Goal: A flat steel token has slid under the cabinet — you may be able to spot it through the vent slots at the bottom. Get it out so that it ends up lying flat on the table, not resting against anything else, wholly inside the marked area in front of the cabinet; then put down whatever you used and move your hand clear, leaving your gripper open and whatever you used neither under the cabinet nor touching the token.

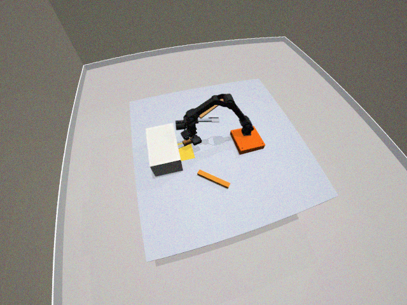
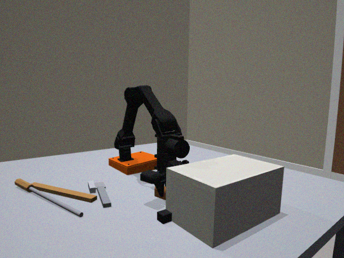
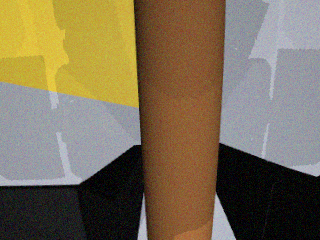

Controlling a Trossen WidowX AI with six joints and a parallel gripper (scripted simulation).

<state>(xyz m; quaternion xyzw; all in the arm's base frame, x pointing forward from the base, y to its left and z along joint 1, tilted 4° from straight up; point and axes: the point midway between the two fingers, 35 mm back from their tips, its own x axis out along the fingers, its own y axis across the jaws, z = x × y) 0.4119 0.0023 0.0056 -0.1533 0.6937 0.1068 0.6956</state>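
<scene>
My gripper (image 1: 191,141) (image 2: 160,191) (image 3: 175,152) is shut on the brown wooden handle (image 1: 186,142) (image 3: 180,90) of a thin tool, low over the table close to the cabinet's front. The tool's thin shaft (image 1: 180,145) shows briefly between handle and cabinet; its far end is hidden. The white-topped cabinet (image 1: 162,144) (image 2: 224,172) stands just beyond the fingers. The yellow marked area (image 1: 187,153) (image 3: 30,30) lies in front of it, beside the handle. The steel token is not visible in any view, and no vent slots show.
An orange-brown bar (image 1: 213,179) lies towards the front. Another wooden bar (image 1: 207,111) (image 2: 63,192), a grey T-shaped piece (image 1: 215,120) (image 2: 103,195) and a rod with a wooden handle (image 2: 55,201) lie on the arm's other side. A black cube (image 2: 164,216) sits by a cabinet corner.
</scene>
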